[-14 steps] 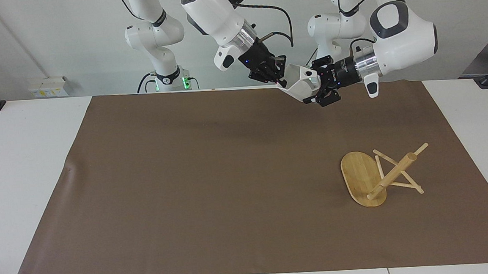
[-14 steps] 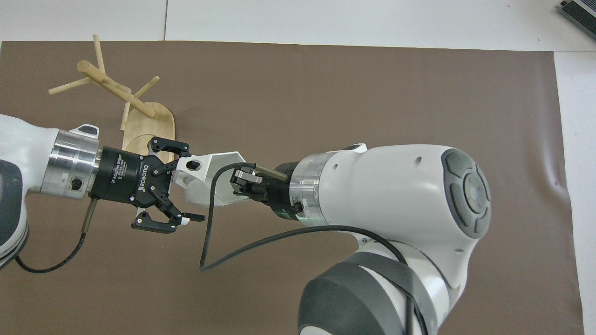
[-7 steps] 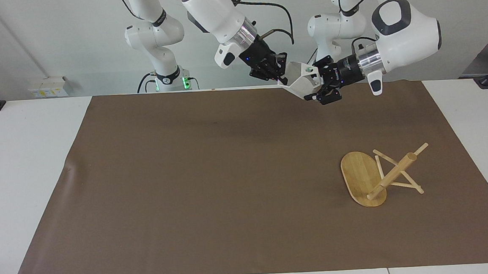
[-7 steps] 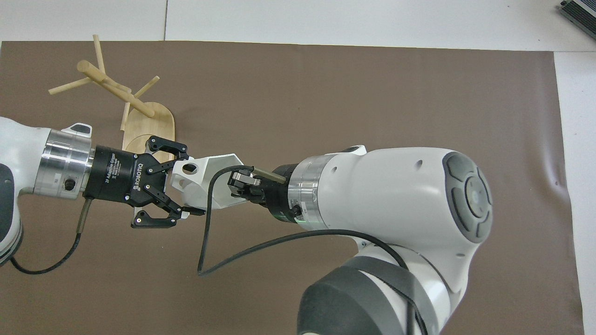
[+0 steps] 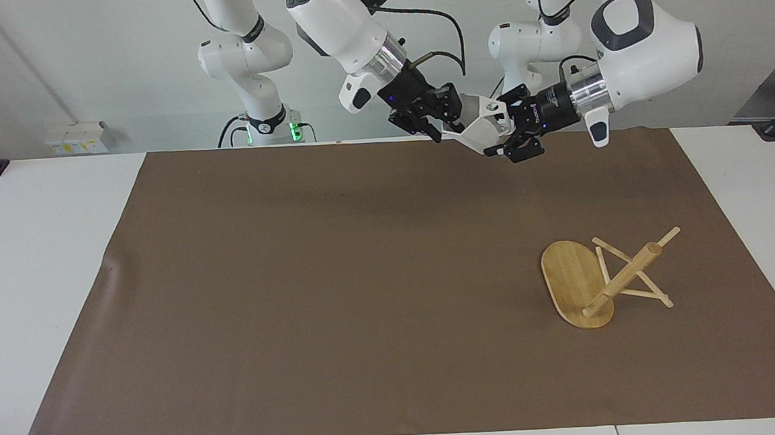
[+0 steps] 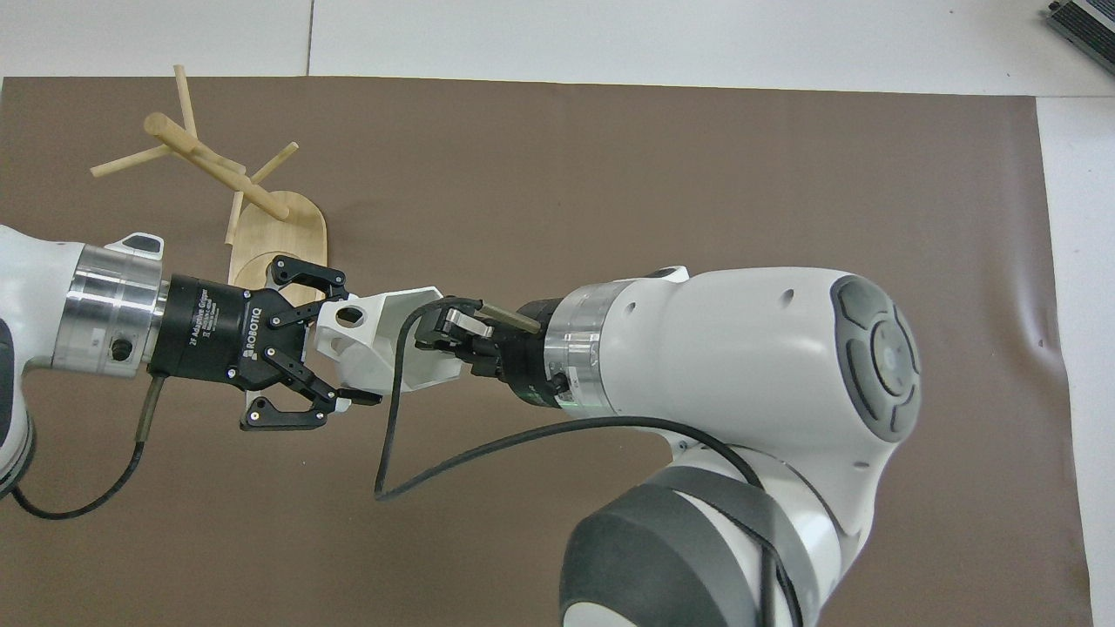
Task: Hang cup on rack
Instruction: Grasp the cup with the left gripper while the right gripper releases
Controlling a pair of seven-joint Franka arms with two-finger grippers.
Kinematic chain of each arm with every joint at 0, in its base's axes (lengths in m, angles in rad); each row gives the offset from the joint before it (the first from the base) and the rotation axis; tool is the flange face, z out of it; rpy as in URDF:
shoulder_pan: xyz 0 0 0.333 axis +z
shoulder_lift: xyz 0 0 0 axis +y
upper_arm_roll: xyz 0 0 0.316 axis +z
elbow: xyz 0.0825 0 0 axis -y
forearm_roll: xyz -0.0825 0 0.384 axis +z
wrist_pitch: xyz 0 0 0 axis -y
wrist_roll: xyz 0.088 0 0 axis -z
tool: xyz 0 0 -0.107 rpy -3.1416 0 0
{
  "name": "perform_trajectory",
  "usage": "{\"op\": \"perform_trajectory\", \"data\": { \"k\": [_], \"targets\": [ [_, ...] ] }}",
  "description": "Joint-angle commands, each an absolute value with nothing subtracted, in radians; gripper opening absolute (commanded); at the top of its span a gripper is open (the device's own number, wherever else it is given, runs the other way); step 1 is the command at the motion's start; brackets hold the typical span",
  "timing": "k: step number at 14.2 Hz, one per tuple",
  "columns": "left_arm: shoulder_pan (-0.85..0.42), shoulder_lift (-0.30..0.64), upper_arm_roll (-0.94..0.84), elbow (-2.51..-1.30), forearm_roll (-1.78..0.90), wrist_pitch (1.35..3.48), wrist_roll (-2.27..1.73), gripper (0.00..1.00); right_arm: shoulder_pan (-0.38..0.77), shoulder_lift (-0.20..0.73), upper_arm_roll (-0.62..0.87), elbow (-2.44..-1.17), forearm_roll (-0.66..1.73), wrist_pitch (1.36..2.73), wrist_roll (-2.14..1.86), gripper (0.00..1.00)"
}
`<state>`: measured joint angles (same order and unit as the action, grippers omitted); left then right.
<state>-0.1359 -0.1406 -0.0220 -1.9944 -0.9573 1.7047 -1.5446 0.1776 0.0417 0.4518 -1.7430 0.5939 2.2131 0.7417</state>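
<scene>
While the left pincer (image 5: 507,131) pinches the white cup (image 5: 483,127) in the air, the right pincer (image 5: 441,121) stands spread beside it. The bamboo rack (image 5: 583,285) stands upright on the surface (image 5: 337,274)

Right end effector (image 6: 435,335) fingertips hidden by cup (image 6: 388,344) rim; rack (image 6: 279,239) base partly covered by left end effector (image 6: 335,353).

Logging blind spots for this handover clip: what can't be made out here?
- Whether the right gripper touches the cup: facing view, black fingers overlap the rim; overhead, its cable partly crosses them.
- The rack: overhead, part of its base is covered by the left gripper.
- Both arms: overhead, cut off by the picture's edges.
</scene>
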Motion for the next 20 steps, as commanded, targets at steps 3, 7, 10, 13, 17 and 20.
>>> {"op": "perform_trajectory", "data": {
  "k": [3,7,10,13,17,20],
  "targets": [
    [-0.143,-0.170,-0.014,-2.037,-0.895,1.779,-1.604,0.00,0.173,0.038,0.456,-1.750,0.612,2.238,0.749,1.00],
    [-0.149,-0.167,-0.015,-2.043,-0.809,1.833,-1.655,0.00,0.173,0.038,0.456,-1.750,0.612,2.240,0.749,1.00],
    [-0.149,-0.176,-0.015,-2.087,-0.790,1.888,-1.701,0.00,0.170,0.040,0.453,-1.750,0.611,2.241,0.742,1.00],
    [-0.147,-0.170,-0.015,-2.126,-0.753,2.027,-1.798,0.00,0.158,0.040,0.451,-1.749,0.597,2.244,0.712,1.00],
    [-0.153,-0.150,-0.020,-2.172,-0.755,2.204,-1.862,0.00,0.117,0.046,0.448,-1.750,0.595,2.244,0.602,1.00],
    [-0.158,-0.109,-0.021,-2.177,-0.756,2.311,-1.905,0.00,0.078,0.048,0.448,-1.750,0.595,2.235,0.508,1.00]
  ]
}}
